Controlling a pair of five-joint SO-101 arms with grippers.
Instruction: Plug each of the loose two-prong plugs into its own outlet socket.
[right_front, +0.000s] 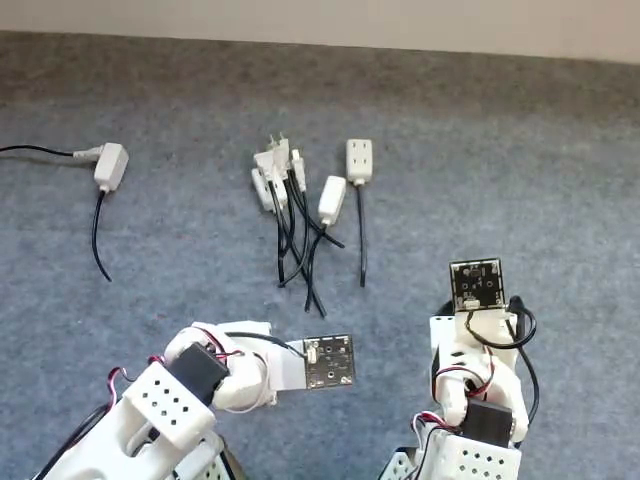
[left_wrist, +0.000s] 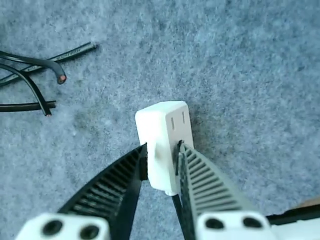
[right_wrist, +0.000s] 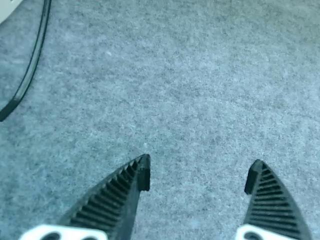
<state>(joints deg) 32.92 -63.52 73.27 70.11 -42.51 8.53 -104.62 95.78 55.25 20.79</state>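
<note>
Held socket (left_wrist: 162, 135): white block, two slots facing up and away from the wrist, centre of the left wrist view. It sits low over the grey bench (right_front: 500, 150); whether it touches the felt, cannot tell.

Loose pieces: a pile of plugs and sockets (right_front: 285, 185), white with tangled black cords, upper centre of the high view. Lone socket (right_front: 359, 160) just right of the pile, cord trailing down. At upper left a joined pair (right_front: 110, 167), apparently already mated. Cut cord ends (left_wrist: 50, 75) lie at the upper left of the left wrist view, apart from the held socket.

Risks, as judged:
- The block is pinched only across its slotted face and back near the cord end. A plug pushed into the slots could pivot it or slide it out of the grip.
- Cords in the pile cross each other, so lifting one plug may drag its neighbours.

Left gripper (left_wrist: 161, 154): nearly closed, clamped on the held socket, both jaws pressed to its sides.

Right gripper (right_wrist: 197, 175): open, holding nothing, over bare felt; a black cord (right_wrist: 30, 65) runs past at upper left, well apart.
</note>
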